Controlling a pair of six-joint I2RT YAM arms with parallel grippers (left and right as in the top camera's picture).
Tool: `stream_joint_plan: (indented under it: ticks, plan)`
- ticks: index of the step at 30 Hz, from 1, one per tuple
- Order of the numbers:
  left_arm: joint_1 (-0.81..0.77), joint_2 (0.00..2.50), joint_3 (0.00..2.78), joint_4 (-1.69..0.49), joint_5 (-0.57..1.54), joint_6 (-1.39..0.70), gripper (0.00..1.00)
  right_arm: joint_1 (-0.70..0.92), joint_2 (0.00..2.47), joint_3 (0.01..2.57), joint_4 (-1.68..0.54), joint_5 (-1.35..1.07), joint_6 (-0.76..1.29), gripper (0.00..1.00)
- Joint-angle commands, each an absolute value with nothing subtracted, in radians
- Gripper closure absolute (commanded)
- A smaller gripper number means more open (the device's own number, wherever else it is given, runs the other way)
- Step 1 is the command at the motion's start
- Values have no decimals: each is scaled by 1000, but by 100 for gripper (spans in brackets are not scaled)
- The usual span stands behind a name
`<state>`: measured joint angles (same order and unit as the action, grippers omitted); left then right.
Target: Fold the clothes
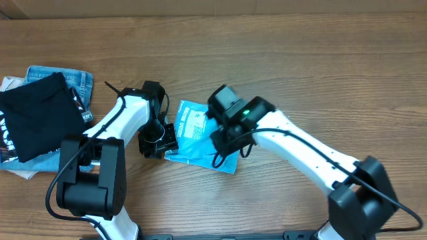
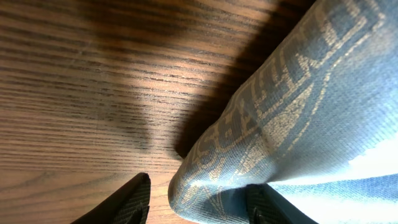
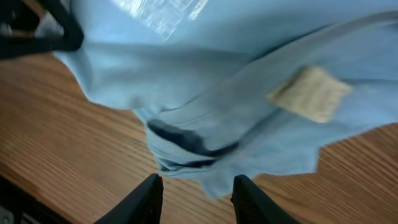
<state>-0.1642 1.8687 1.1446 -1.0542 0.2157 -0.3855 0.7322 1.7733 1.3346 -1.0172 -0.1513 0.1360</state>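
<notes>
The clothes, a light blue T-shirt (image 1: pixel 197 133), lie in a small folded bundle at the table's middle, printed lettering facing up. My left gripper (image 1: pixel 159 139) is at the bundle's left edge. In the left wrist view that gripper (image 2: pixel 199 205) stands open, with the rounded fold of the T-shirt (image 2: pixel 298 106) reaching in between its fingers and lying against the right one. My right gripper (image 1: pixel 223 140) is over the bundle's right side. The right wrist view shows it (image 3: pixel 198 202) open, with the T-shirt's layered edge (image 3: pixel 205 106) just ahead of the fingertips and one corner hanging down between them.
A black garment with white print (image 1: pixel 37 117) lies on blue denim jeans (image 1: pixel 75 79) at the table's left edge. Bare wooden tabletop (image 1: pixel 280 60) stretches behind and to the right of the arms.
</notes>
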Motion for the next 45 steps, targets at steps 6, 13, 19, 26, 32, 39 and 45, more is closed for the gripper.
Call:
stream_joint_plan:
  ticks: [6,13,19,26,32,39,45]
  plan:
    - [-171,1877,1134,-1053,200,-370,47,763,1837,1328,-1001,-132,99,59]
    - [-171,1877,1134,-1054,200,-370,47,770,1862,1326,-994,-110,77,52]
    - [-171,1877,1134,-1054,200,-370,46,773,1863,1284,-976,-109,77,48]
    - [-171,1878,1134,-1053,200,-371,46,773,1863,1250,-948,-105,77,65]
    - [-171,1878,1134,-1053,200,-371,46,773,1863,1250,-944,-106,77,86]
    - [-171,1877,1134,-1053,200,-370,46,773,1863,1250,-952,-106,78,96]
    - [-171,1877,1134,-1054,200,-370,46,773,1863,1258,-959,-129,94,96]
